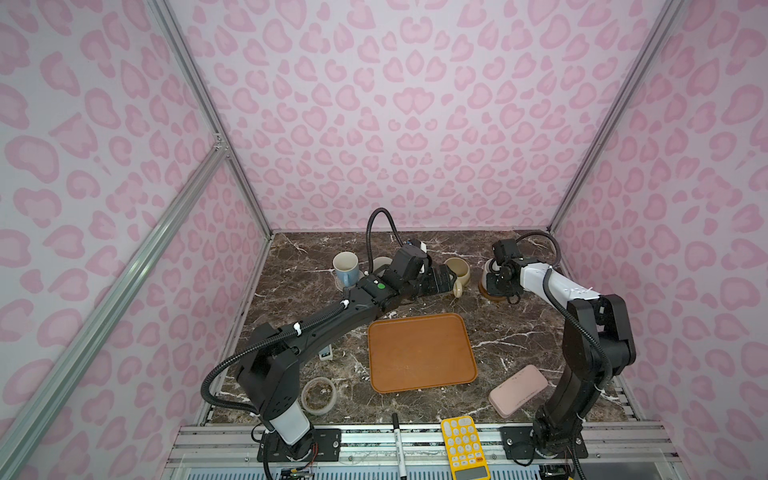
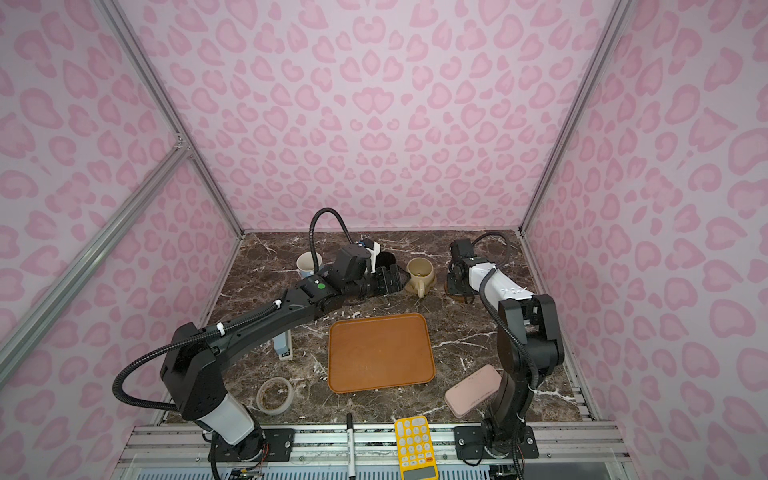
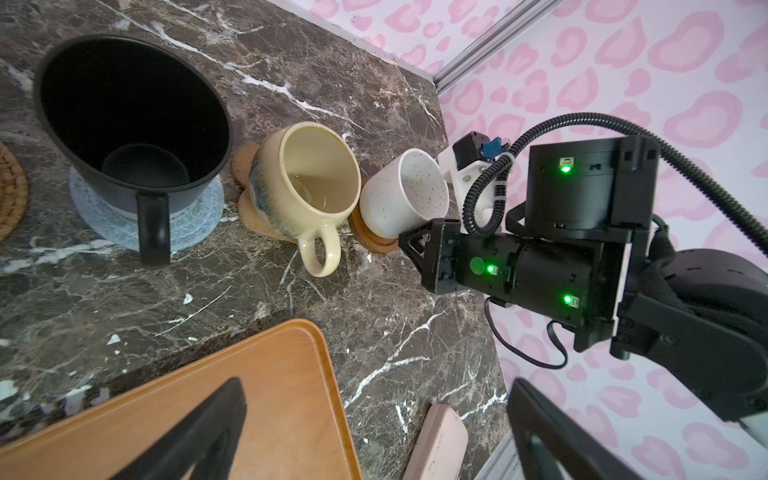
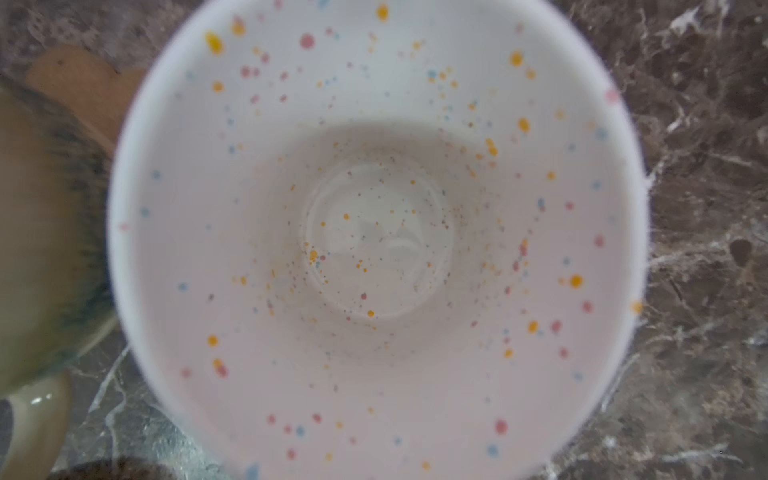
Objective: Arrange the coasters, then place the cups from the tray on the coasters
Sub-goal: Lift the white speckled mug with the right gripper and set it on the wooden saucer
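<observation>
Near the worktop's [image 1: 519, 332] far right corner, the right pincer [image 3: 411, 243] is clenched at the side of the speckled mug [image 3: 399, 195]. The handle is hidden behind it, so I judge that the handle is what it grips. Its wrist camera looks straight down into the mug. The mug stands on the wooden coaster [image 3: 374, 246], though whether its base sits flat inside the rim cannot be told.

Just beside it along the far edge, the cream mug [image 3: 303, 183] rests on the cork coaster [image 3: 243, 160]. Next comes the black mug [image 3: 133, 124] on the grey-blue coaster [image 3: 189, 230], and the blue mug [image 1: 345, 266] is nearest the left edge. The left pincer [image 1: 442, 282] is spread wide and empty, high above the worktop. The tray [image 1: 419, 353], in the middle toward the near edge, carries no cup.

This looks like the last placement, nearly done. The next move calls for letting go and drawing the pincer clear of the handle without nudging either mug.
</observation>
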